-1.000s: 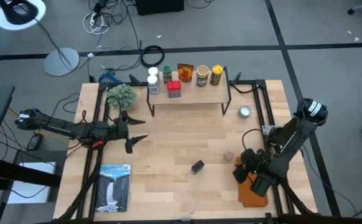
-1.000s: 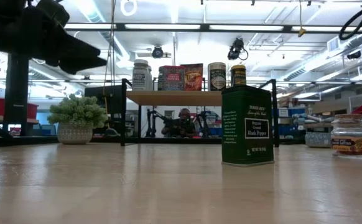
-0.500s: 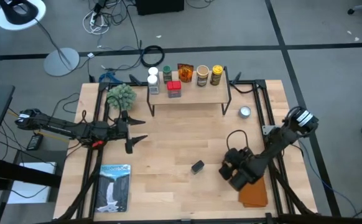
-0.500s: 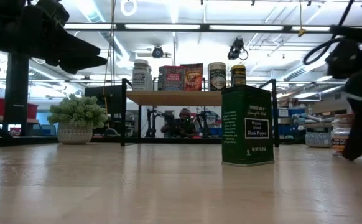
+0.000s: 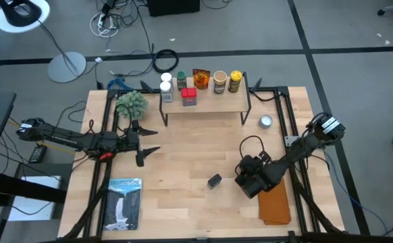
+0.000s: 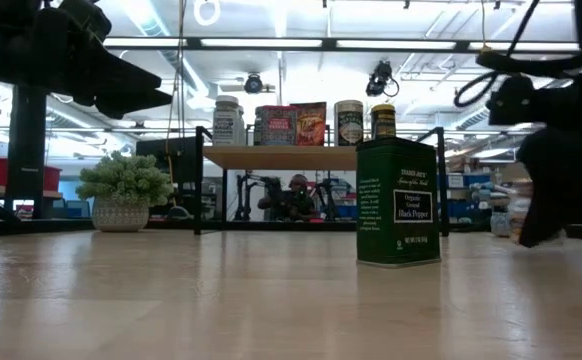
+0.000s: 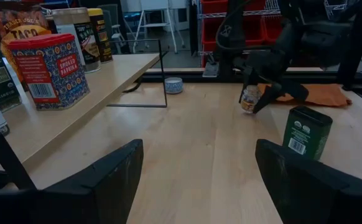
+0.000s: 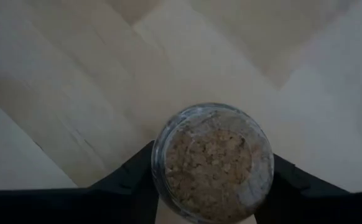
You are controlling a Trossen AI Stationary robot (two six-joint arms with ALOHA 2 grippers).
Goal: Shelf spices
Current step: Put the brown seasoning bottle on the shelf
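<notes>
The shelf point(image 5: 206, 104) carries several spices: white-capped jars, a red tin point(image 7: 49, 70), an orange packet point(image 5: 200, 78), a tan canister and a yellow-capped jar point(image 5: 235, 80). A dark green pepper tin point(image 5: 214, 181) stands on its base mid-table. A small cork-topped glass jar point(image 8: 212, 162) is to its right. My right gripper point(image 5: 250, 177) is over that jar, one finger point(image 8: 131, 180) on each side. My left gripper point(image 5: 146, 140) waits open at the table's left, beside the plant. My right gripper holds the glass jar from above, pointing down, with a finger point(image 8: 287, 180) on either side of its wall. The fingers grip the jar. The jar point(image 7: 249, 99) is tilted in my right gripper's grasp.
A fuzzy green plant point(image 5: 130, 102) sits left of the shelf. A flat silver round tin point(image 5: 265, 121) lies right of the shelf. An orange cloth point(image 5: 275, 206) lies at the near right edge, a book point(image 5: 124, 201) at the near left. Black frame bars run along both sides.
My right gripper has swung from above the orange cloth toward the table's left and come down over the glass jar, which has moved with it. In the low view the gripper now hides the jar.
</notes>
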